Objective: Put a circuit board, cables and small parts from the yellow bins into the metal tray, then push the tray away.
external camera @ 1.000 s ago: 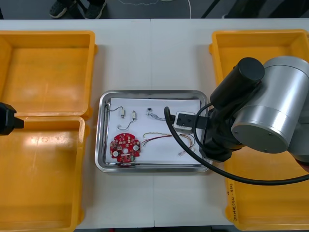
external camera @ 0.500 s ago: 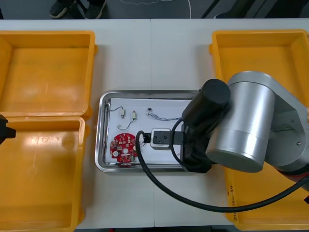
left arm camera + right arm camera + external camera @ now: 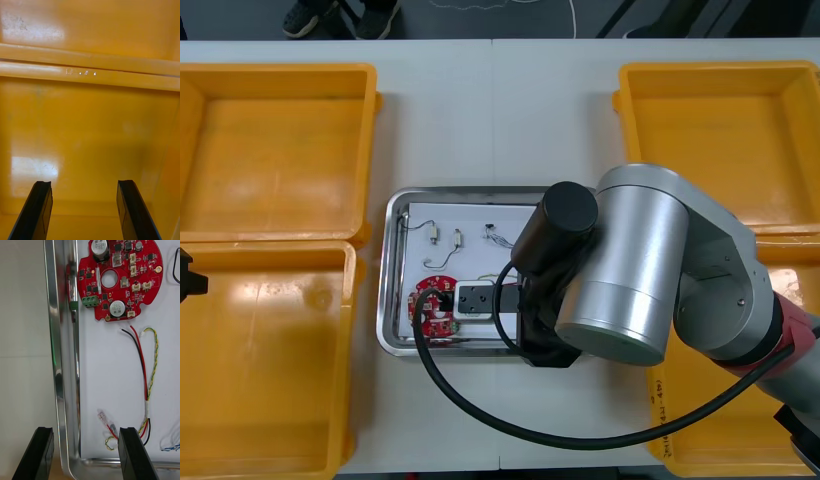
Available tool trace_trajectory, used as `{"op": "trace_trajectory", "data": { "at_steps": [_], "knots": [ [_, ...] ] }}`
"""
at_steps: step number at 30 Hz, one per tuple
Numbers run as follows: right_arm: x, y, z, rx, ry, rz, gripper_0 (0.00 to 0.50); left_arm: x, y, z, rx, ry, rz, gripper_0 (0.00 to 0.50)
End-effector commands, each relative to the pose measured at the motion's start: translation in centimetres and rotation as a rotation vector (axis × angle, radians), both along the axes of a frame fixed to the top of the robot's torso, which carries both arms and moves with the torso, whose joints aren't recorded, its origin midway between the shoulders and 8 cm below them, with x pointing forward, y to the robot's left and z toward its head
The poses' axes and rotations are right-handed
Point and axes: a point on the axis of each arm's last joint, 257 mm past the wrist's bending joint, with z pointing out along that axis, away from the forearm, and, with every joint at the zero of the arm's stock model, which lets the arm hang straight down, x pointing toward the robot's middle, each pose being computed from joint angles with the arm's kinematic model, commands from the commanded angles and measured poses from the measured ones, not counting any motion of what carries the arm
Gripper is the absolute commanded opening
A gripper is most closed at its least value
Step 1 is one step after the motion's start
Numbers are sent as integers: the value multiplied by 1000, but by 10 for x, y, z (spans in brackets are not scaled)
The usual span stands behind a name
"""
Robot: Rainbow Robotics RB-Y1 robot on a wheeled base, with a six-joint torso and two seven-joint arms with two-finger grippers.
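The metal tray (image 3: pixel 393 262), white inside, lies between the bins. In it are a round red circuit board (image 3: pixel 120 277), a red and yellow cable (image 3: pixel 145 371), a blue and white cable (image 3: pixel 498 236) and small metal parts (image 3: pixel 436 236). My right arm (image 3: pixel 620 270) hangs over the tray's right half. My right gripper (image 3: pixel 84 454) is open and straddles the tray's front rim (image 3: pixel 63 390) near a corner, one finger outside and one inside over the cable ends. At the table's left edge, my left gripper (image 3: pixel 84 210) is open above a bin's bare floor.
Two yellow bins (image 3: pixel 280 150) stand at the left of the table and two (image 3: pixel 720 130) at the right; what shows of their floors is bare. Open table (image 3: pixel 495 110) lies beyond the tray. Shoes show past the table's far edge.
My right arm has swung left across the tray, from its right end to over its middle. The left gripper has slipped a little farther toward the left edge.
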Motion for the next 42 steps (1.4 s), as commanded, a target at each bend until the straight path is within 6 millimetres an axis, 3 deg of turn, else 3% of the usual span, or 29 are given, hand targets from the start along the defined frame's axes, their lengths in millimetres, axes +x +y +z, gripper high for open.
{"op": "trace_trajectory", "data": {
  "at_steps": [1,14,27,42],
  "knots": [
    [1,25,4,-12,-38,92,500,-9,20,11,104,-8,-59,500],
    [8,40,-19,-69,-61,123,500,-10,22,16,108,-10,-67,500],
    [8,37,-45,-138,-77,149,500,-11,19,15,104,-4,-81,500],
    [6,46,-64,-168,-85,175,500,-11,19,15,104,-4,-81,500]
  ]
}}
